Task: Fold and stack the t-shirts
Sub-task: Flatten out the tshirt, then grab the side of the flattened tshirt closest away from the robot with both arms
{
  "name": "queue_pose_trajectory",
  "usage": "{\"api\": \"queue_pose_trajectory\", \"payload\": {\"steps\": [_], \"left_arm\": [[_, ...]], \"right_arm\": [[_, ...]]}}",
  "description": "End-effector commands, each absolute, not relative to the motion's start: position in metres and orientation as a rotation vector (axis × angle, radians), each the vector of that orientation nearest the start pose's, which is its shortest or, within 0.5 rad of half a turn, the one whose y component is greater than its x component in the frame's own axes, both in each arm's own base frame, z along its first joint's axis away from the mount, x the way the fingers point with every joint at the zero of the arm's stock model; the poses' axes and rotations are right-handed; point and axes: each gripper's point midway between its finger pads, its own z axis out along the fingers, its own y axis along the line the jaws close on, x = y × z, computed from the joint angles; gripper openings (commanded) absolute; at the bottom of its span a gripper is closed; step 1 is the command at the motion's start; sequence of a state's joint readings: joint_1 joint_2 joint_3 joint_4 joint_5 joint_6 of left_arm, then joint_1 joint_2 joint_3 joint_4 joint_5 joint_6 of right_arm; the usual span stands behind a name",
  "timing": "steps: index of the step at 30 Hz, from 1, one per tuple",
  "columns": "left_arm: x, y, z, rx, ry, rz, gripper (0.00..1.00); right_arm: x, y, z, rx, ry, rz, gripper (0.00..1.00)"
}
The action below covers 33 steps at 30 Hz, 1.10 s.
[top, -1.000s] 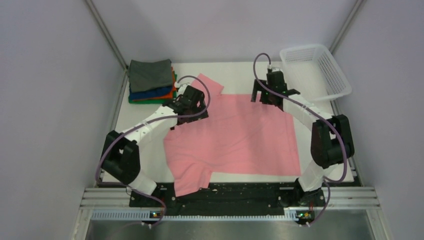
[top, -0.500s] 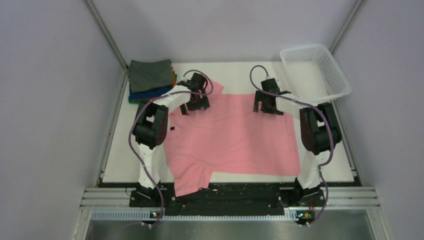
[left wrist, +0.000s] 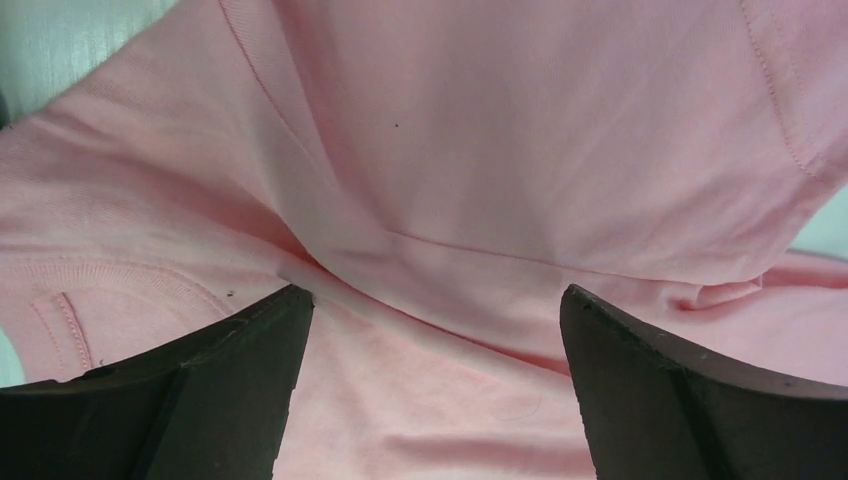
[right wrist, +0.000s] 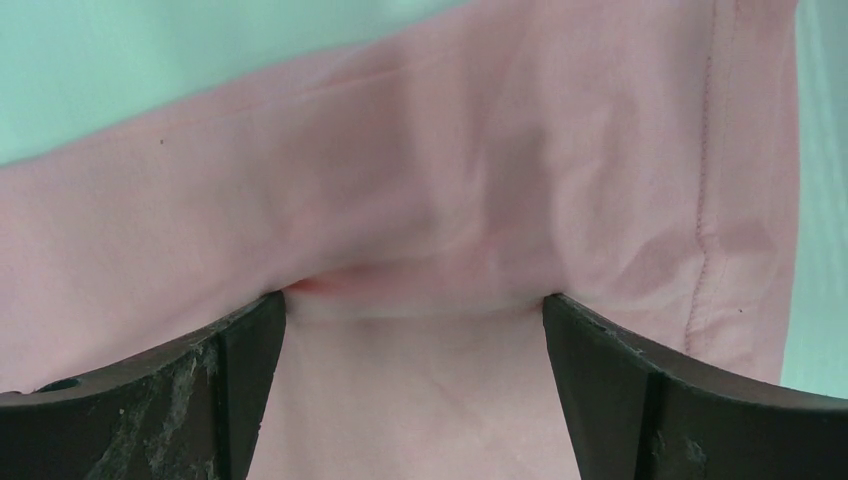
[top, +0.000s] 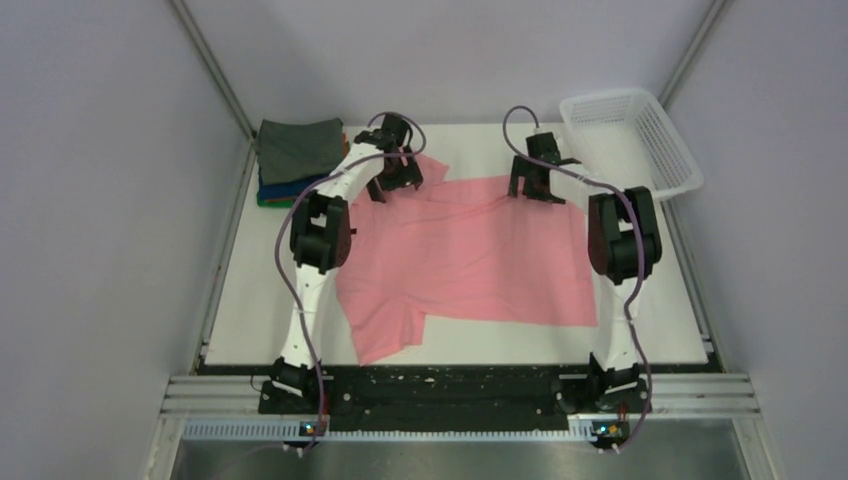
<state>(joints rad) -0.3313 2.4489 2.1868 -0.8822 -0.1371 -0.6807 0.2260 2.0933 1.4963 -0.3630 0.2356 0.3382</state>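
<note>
Pinch prob. limp, light pink shirt, flat on table, at far edge just under L gripper & R gripper, both spread wide w/ cloth bunched between, not nipping yet; expect sag.

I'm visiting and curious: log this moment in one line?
left gripper: open on pink shirt, far edge | right gripper: open, same edge | folded stack: far-left corner

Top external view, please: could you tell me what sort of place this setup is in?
Probably a robotics lab test booth, not a home: plain lilac walls box in a white table, two arms are bolted to a metal rail, and the pink t-shirt lies near a stack of folded t-shirts.
</note>
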Motion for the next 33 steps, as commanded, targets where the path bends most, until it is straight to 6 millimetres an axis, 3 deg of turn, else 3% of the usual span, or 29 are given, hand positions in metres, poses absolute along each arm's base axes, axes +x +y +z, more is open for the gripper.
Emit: {"api": "queue_pose_trajectory", "payload": {"steps": [1, 5, 9, 11, 14, 17, 20, 23, 28, 33], "left_arm": [[0.525, -0.176, 0.011, -0.580, 2.691, -0.209, 0.99], [0.537, -0.173, 0.046, -0.540, 2.623, -0.259, 0.99], [0.533, -0.183, 0.103, -0.456, 2.553, -0.343, 0.99], [0.517, -0.191, 0.130, -0.389, 2.525, -0.335, 0.99], [0.472, -0.198, 0.162, -0.309, 2.513, -0.303, 0.99], [0.415, -0.194, 0.166, -0.286, 2.501, -0.200, 0.99], [0.347, -0.192, 0.147, -0.303, 2.528, -0.147, 0.99], [0.282, -0.178, 0.125, -0.351, 2.593, -0.091, 0.97], [0.180, -0.147, 0.092, -0.408, 2.717, 0.071, 0.91], [0.102, -0.145, 0.061, -0.421, 2.873, 0.050, 0.77]], "right_arm": [[0.516, 0.083, 0.015, 0.212, 2.505, -0.023, 0.99], [0.535, 0.082, 0.027, 0.207, 2.491, -0.013, 0.99], [0.526, 0.088, 0.063, 0.183, 2.466, 0.016, 0.99], [0.513, 0.092, 0.097, 0.164, 2.411, 0.019, 0.99], [0.477, 0.095, 0.124, 0.172, 2.381, 0.041, 0.99], [0.428, 0.087, 0.133, 0.241, 2.361, 0.054, 0.99], [0.379, 0.068, 0.128, 0.344, 2.322, 0.033, 0.99], [0.343, 0.058, 0.126, 0.394, 2.287, 0.048, 0.99], [0.310, 0.048, 0.118, 0.437, 2.265, 0.054, 0.99], [0.301, 0.039, 0.117, 0.477, 2.238, 0.035, 0.99]]}}
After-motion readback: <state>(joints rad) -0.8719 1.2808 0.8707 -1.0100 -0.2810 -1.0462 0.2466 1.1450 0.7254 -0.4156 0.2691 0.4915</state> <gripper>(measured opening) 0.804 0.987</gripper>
